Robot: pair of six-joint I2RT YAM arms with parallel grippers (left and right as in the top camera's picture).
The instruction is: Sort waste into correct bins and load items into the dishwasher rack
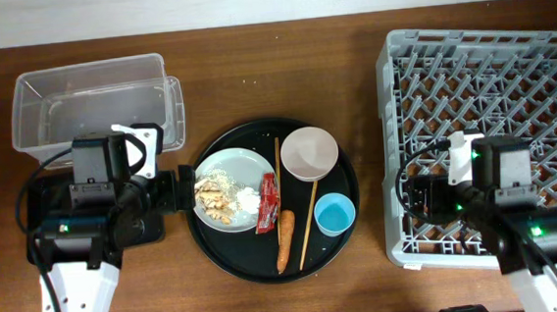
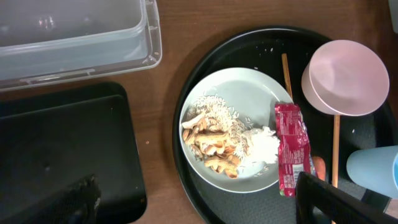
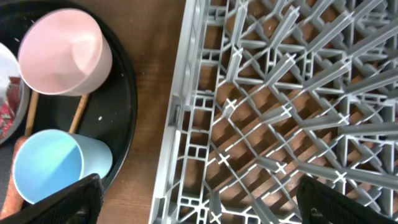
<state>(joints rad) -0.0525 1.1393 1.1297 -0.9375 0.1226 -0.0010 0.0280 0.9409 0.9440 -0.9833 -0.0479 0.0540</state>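
Left tool [image 2: 198, 180] and right tool [image 3: 199, 182] gape empty; the left wrist view barely catches the carrot [image 2: 319, 167].

Light is even and fairly bright in all three views, falling softly from above, and shadows beside the round black tray [image 1: 211, 244] and the dishwasher rack [image 1: 490, 82] are faint and short. The clear tub [image 2: 81, 53] carries small pale glints at 11 o'clock in the left wrist view. Both wrist views are sharp mid-frame, but the dark fingers [image 2: 342, 202] at 5 and 7 o'clock blur. The overhead view is softer.
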